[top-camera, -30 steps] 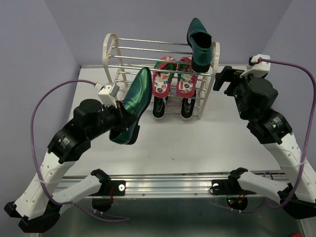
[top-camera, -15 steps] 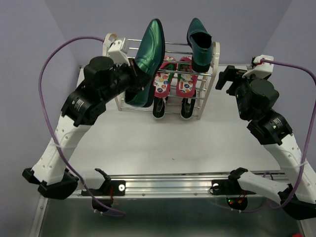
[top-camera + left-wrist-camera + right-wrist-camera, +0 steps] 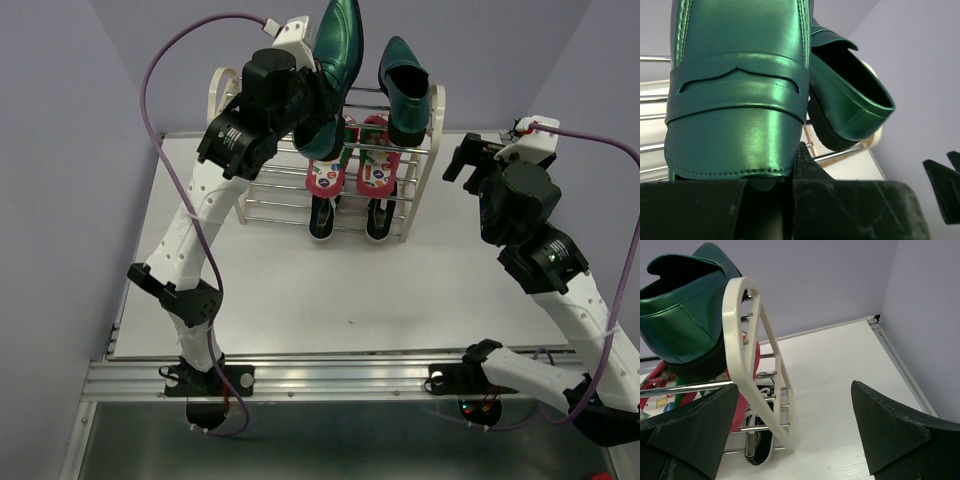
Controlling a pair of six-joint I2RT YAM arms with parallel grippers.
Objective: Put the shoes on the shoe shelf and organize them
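A white surface [image 3: 300, 280] fills the middle of the top view, shut in by plain lilac walls on the left, right and far sides. A grooved metal rail [image 3: 340, 372] runs along its near edge.

The shoe shelf [image 3: 224, 92] stands at the middle of the far edge. It has cream arched side panels and tiers of thin shiny rods.

The left arm reaches up from the near left corner to the shelf's top tier. Its left claw [image 3: 316, 82] is clamped on a glossy dark-green loafer [image 3: 338, 35], held steeply with the toe up over the left half of the top tier. In the left wrist view the loafer [image 3: 735, 100] fills the upper left of the frame, its tongue end pinched between the dark pads [image 3: 855, 210]. Whether its sole touches the rods cannot be told.

The second loafer [image 3: 405, 85] sits on the right end of the top tier, just beside the held one, heel opening toward the arms.

The right claw [image 3: 468, 158] hangs near the far right corner, just beside the shelf's right panel [image 3: 747, 340], with its fingers [image 3: 890, 435] spread wide and nothing between them.

The red flip-flops [image 3: 350, 158] lie side by side on the middle tier, partly hidden behind the left claw and the held shoe. Below them the black sneakers [image 3: 322, 215] rest on the lowest rods, heels toward the near edge.

A purple cable [image 3: 160, 60] loops over each arm.

The flip-flop footbeds carry small coloured prints, too small to read.
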